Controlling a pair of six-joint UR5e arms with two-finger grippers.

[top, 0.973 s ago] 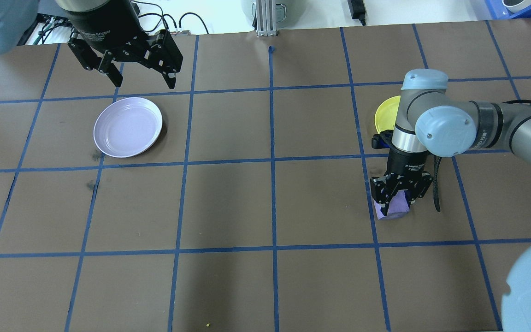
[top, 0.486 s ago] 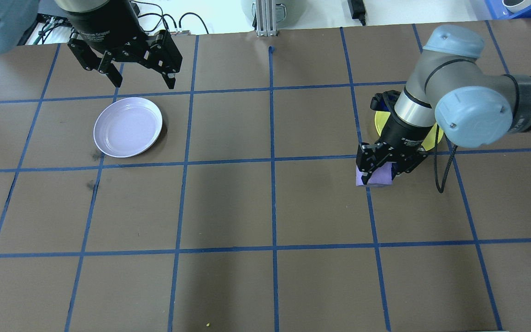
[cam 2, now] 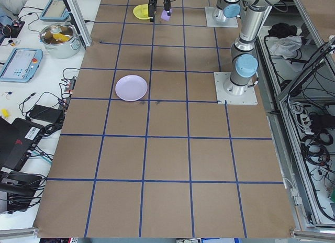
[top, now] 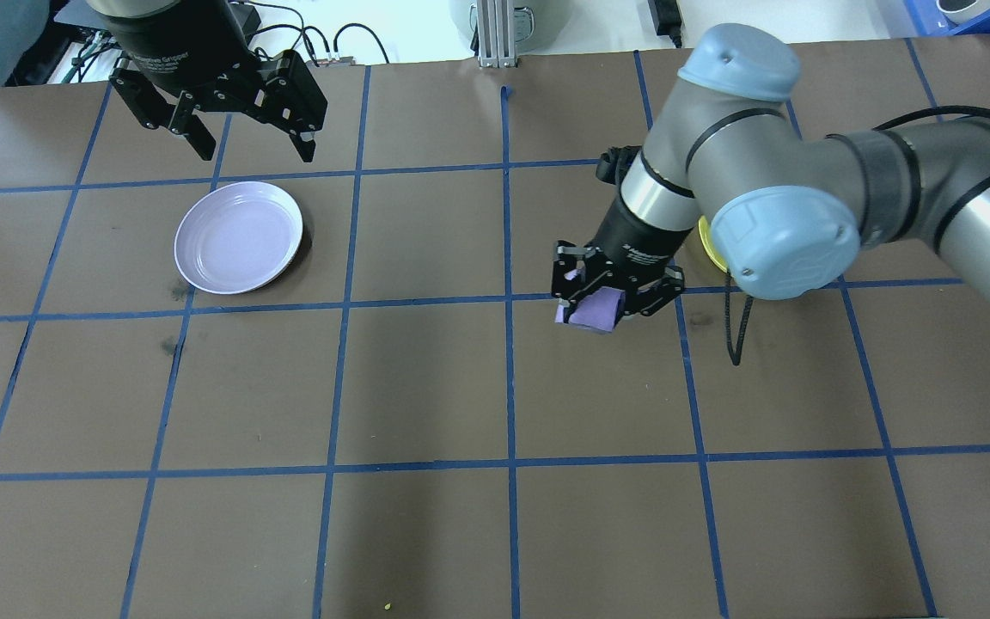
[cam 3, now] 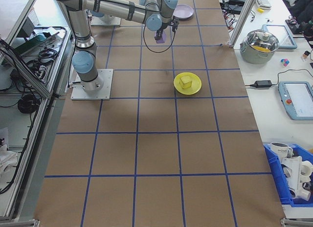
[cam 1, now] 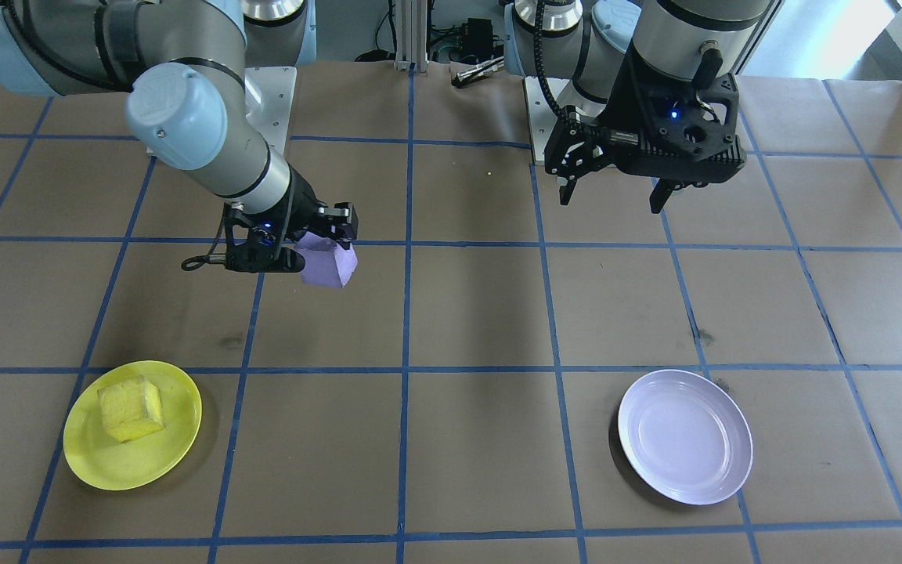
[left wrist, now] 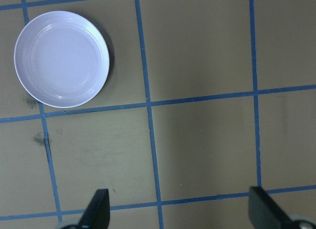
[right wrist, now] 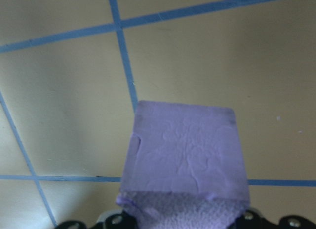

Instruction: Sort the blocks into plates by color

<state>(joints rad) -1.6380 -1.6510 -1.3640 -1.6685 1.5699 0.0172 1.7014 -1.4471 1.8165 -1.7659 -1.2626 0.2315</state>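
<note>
Behind the right arm [top: 770, 172] overhead: yellow block [cam 1: 131, 407].

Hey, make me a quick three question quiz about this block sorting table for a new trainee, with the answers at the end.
1. True or false: the yellow block already lies in the yellow plate.
2. Which claw holds the purple block? A left, B right, C neither.
3. Fill in: the lavender plate holds ___ blocks.

Key: 1 true. 2 B, the right claw; the left claw hangs open. 3 no.
</note>
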